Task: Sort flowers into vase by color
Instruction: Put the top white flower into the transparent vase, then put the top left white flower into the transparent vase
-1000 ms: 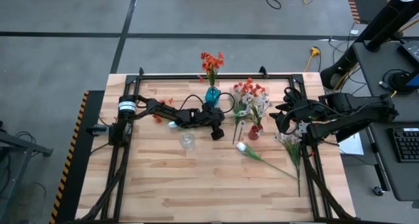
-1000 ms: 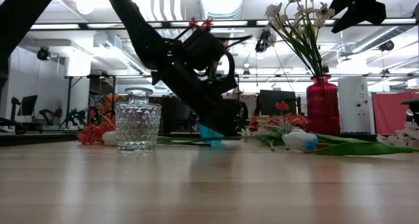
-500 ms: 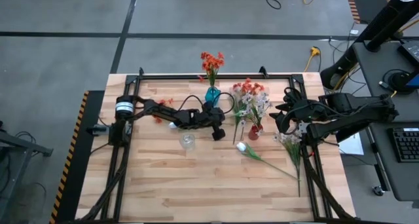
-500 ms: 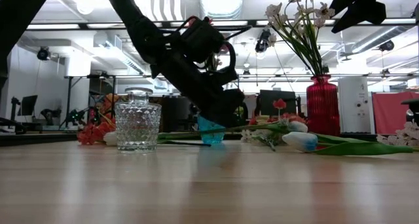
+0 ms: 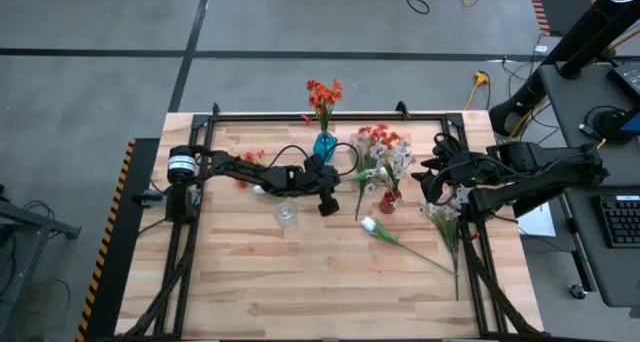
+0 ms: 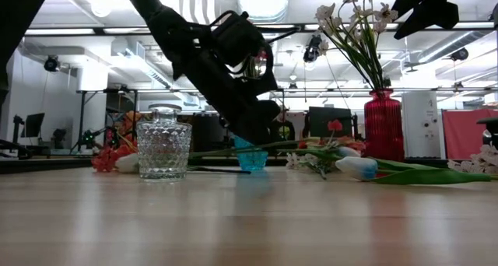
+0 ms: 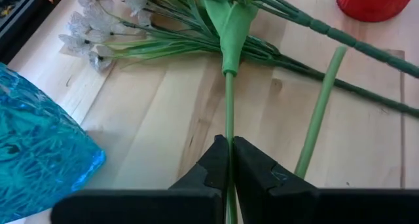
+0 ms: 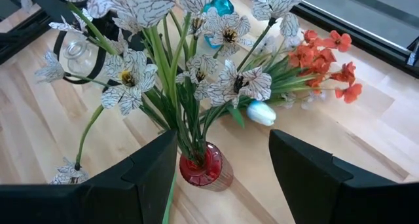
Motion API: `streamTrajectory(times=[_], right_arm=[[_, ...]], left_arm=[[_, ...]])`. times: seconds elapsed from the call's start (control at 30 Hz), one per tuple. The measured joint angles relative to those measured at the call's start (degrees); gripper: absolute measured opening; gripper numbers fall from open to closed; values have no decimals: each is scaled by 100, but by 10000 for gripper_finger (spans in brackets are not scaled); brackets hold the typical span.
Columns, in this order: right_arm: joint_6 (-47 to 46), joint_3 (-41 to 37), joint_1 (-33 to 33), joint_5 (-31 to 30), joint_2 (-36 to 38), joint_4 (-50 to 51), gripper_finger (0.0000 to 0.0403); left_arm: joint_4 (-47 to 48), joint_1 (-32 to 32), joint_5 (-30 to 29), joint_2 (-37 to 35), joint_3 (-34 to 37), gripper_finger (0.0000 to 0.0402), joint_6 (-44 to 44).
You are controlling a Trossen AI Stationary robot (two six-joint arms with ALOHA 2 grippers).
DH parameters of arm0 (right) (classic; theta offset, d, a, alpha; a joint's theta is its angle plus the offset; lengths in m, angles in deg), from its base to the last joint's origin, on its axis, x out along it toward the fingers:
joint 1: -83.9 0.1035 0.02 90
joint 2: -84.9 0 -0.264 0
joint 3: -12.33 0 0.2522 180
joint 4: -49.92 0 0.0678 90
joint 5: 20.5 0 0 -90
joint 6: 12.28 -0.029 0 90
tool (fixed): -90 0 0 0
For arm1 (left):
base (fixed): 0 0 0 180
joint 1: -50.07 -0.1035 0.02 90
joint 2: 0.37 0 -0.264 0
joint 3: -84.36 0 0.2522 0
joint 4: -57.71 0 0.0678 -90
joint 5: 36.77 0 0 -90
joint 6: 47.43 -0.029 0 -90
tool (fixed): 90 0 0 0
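Beside the blue vase [image 5: 324, 145], your left claw [image 7: 230, 160] is clenching a thin green stem [image 7: 228, 106]; its slim grip risks slipping or snagging neighboring sprays [image 7: 190, 27].

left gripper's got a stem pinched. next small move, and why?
Probably open the left gripper now and let go of the stem. The left gripper is shut on a green stem whose far end lies among other stems on the table near the red vase; in the low view the stem runs nearly level just above the wood. Letting go should lay it back down on the table.
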Motion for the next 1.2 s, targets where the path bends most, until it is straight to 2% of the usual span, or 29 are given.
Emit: streamTrajectory(times=[0.17,0.4,0.57,0.73,1.1,1.2], right_arm=[[0,0,0,0,0,0,233],[-2,0,-2,0,0,0,233],[-2,0,-1,0,0,0,233],[0,0,0,0,0,0,233],[3,0,-2,-1,0,-3,233],[2,0,-2,-1,0,-3,233]], left_arm=[[-40,0,7,11,0,16,88],[-6,5,105,12,0,69,102],[1437,43,413,-390,-26,102,-234],[2921,57,426,-889,-35,108,-539],[3328,74,422,-2270,-35,102,-808],[4019,74,424,-2558,-35,102,-913]])
